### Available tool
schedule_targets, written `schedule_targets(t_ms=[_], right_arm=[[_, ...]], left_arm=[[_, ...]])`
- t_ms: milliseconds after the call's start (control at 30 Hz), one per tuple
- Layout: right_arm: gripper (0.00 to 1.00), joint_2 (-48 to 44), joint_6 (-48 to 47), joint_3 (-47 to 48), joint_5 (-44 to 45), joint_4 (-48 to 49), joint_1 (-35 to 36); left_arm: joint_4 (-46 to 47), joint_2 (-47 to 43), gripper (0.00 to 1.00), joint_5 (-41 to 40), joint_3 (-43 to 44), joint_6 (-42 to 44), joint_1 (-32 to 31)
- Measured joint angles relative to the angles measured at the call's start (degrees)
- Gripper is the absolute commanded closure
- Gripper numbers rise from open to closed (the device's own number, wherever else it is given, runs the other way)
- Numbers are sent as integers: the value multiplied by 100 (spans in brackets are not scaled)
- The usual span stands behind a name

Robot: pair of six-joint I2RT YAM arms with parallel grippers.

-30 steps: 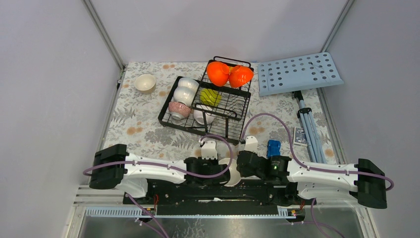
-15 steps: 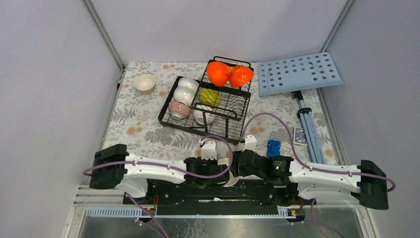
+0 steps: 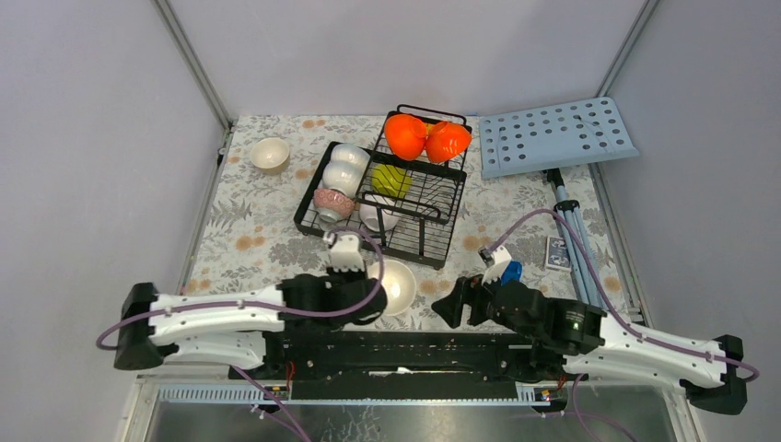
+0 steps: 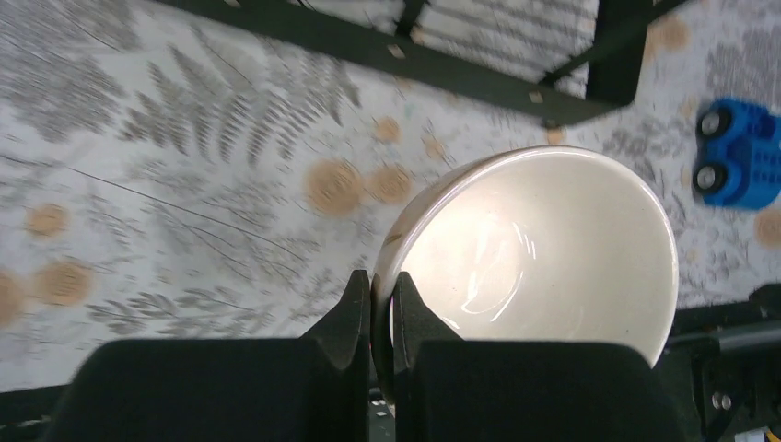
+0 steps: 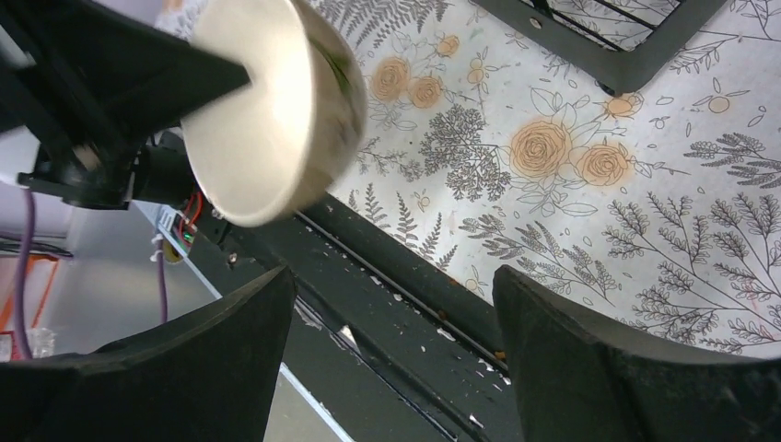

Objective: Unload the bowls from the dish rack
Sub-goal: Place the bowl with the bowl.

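The black wire dish rack (image 3: pixel 433 216) stands mid-table with two orange bowls (image 3: pixel 425 138) in its raised basket, a yellow-green bowl (image 3: pixel 390 180) below them, and white bowls (image 3: pixel 346 166) and a pink-speckled bowl (image 3: pixel 333 203) on its tined base. My left gripper (image 4: pixel 379 287) is shut on the rim of a cream bowl (image 4: pixel 543 249), one finger inside and one outside. It holds the bowl (image 3: pixel 398 285) just in front of the rack. My right gripper (image 5: pixel 391 285) is open and empty, to the right of that bowl (image 5: pixel 267 120).
Another cream bowl (image 3: pixel 270 154) sits upright on the floral cloth at the far left. A light-blue perforated board (image 3: pixel 557 135) lies at the back right, with a folded tripod (image 3: pixel 576 239), a card pack (image 3: pixel 558 250) and a blue toy (image 3: pixel 509 271) below it.
My right gripper opened, let go of the cream bowl and rose. My left gripper shut on the bowl's rim and carried it left, toward the rack.
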Motion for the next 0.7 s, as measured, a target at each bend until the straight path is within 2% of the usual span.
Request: schedule_targets(t_ms=[133, 233, 467, 700], right_arm=[[15, -584, -50, -404, -33, 50, 0], [15, -636, -81, -682, -144, 85, 0], [16, -87, -256, -776, -535, 463, 0], [17, 468, -376, -909, -953, 1040, 0]], left_arm=[[-474, -669, 100, -289, 116, 310, 428], [-767, -960, 100, -433, 260, 568, 874], [-1231, -1351, 100, -535, 726, 1419, 2356], [-876, -1259, 100, -271, 1373, 2505, 4188]])
